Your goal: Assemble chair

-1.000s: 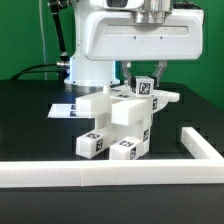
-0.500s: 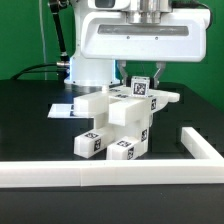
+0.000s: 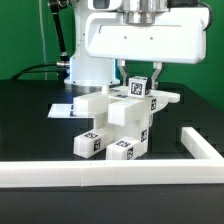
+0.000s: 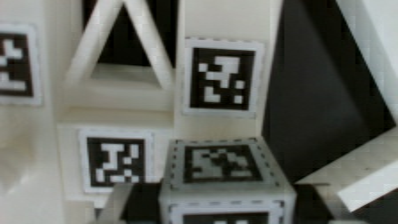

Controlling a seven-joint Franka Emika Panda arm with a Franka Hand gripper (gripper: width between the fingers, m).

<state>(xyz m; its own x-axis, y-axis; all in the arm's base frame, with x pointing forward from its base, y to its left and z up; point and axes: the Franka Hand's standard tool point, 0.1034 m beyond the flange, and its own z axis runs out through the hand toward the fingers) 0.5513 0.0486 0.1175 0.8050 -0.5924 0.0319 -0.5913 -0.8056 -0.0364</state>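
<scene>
The partly built white chair (image 3: 112, 128), made of blocky tagged parts, stands mid-table in the exterior view. My gripper (image 3: 139, 86) hangs straight above its rear right part and is shut on a small white tagged block (image 3: 138, 88), which sits at the top of the assembly. In the wrist view the same block (image 4: 221, 165) fills the space between my gripper's (image 4: 221, 205) dark fingers (image 4: 135, 196), with tagged chair parts (image 4: 221, 76) just beyond it. Whether the block is seated in the chair is hidden.
A long white border rail (image 3: 100, 173) runs along the front and turns back at the exterior view's right (image 3: 200, 145). The marker board (image 3: 62, 110) lies flat behind the chair on the left. The arm's white base (image 3: 88, 68) stands behind.
The gripper has turned a little with the block: its tagged face has shifted toward the exterior view's left. The chair has moved slightly to the left.
</scene>
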